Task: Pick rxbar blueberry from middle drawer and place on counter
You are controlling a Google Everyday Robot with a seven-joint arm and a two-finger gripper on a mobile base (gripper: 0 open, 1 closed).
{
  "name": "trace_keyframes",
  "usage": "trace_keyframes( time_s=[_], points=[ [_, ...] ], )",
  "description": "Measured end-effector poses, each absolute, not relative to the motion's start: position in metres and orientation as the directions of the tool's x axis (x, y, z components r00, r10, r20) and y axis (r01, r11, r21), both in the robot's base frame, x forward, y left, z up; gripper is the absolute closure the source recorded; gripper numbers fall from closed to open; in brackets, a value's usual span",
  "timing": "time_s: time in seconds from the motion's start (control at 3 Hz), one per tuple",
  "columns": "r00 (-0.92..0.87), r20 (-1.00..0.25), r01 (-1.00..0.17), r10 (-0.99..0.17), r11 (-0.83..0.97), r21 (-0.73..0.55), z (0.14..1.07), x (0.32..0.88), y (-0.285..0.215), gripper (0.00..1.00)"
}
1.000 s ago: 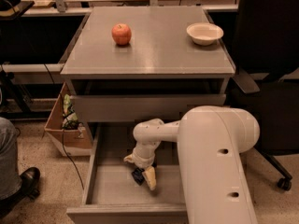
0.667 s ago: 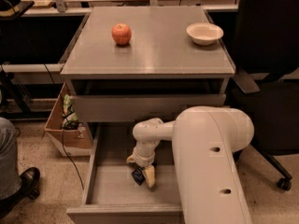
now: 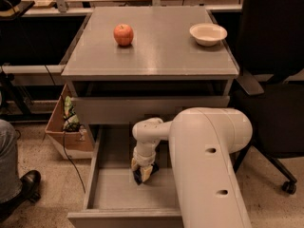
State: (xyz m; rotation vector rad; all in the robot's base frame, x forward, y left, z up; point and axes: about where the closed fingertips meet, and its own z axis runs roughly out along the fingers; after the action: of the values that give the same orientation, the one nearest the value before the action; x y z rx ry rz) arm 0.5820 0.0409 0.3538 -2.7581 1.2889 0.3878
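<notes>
The middle drawer [image 3: 102,189] is pulled out below the counter [image 3: 156,51]. My gripper [image 3: 143,173] points down inside the drawer, near its middle. Its pale fingertips [image 3: 148,173] are closing on a small dark blue bar, the rxbar blueberry [image 3: 140,176], which sits low over the drawer floor. My large white arm [image 3: 209,165] covers the right part of the drawer.
A red apple [image 3: 123,34] and a white bowl [image 3: 208,33] stand on the counter. A cardboard box [image 3: 69,127] sits on the floor at the left. A black office chair [image 3: 273,80] is at the right. A person's leg and shoe [image 3: 16,184] are at the far left.
The gripper has shifted slightly up and left with the dark bar between its fingertips. The white arm has swung a little to the left.
</notes>
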Motion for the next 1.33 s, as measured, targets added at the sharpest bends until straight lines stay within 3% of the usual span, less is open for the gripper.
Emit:
trace_keyframes(
  time_s=[0.33,0.67,1.33],
  points=[
    [0.616,-0.261,-0.762,-0.743,-0.646,0.040,0.353,0.581,0.042,0.85],
    [0.610,-0.298,-0.766,-0.734,-0.642,0.013,0.355,0.569,0.047,1.00],
    [0.606,-0.402,-0.784,-0.686,-0.602,-0.155,0.429,0.527,0.041,1.00]
  ],
)
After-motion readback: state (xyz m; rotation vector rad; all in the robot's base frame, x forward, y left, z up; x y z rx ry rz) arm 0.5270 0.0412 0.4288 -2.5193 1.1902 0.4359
